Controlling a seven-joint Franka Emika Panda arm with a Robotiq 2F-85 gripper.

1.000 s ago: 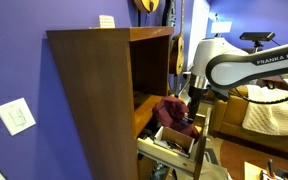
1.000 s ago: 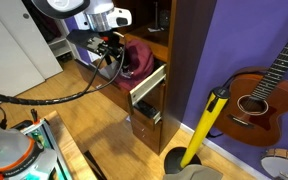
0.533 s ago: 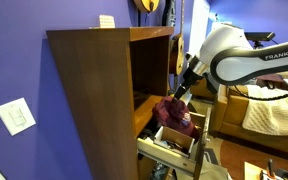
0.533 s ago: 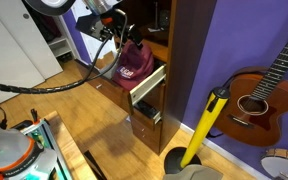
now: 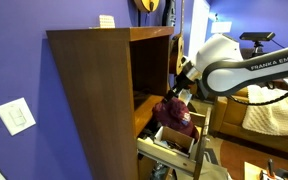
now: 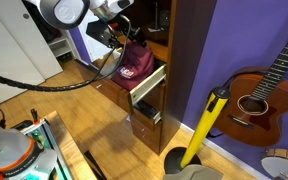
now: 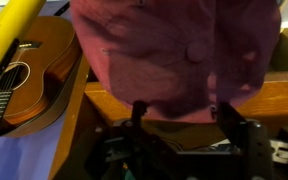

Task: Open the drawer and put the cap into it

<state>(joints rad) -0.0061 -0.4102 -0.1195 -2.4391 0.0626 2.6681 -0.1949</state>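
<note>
The maroon cap (image 5: 175, 116) lies heaped in the pulled-out drawer (image 5: 170, 140) of the tall brown cabinet (image 5: 94, 90). Both exterior views show it, and its pale logo shows in an exterior view (image 6: 136, 63) behind the drawer front (image 6: 150, 86). My gripper (image 5: 184, 86) hangs just above the cap, open and empty; it also shows in an exterior view (image 6: 121, 35). In the wrist view the cap (image 7: 174, 45) fills the top, beyond my spread fingers (image 7: 181, 110), and is not between them.
A guitar (image 6: 258, 100) leans and a yellow post stands by the purple wall beside the cabinet; both show in the wrist view (image 7: 24, 70). A second drawer (image 6: 144, 125) sits below. A blanket-covered couch (image 5: 274, 110) stands behind the arm.
My gripper was down at the cap a second ago. It has risen, and the cap stays in the drawer.
</note>
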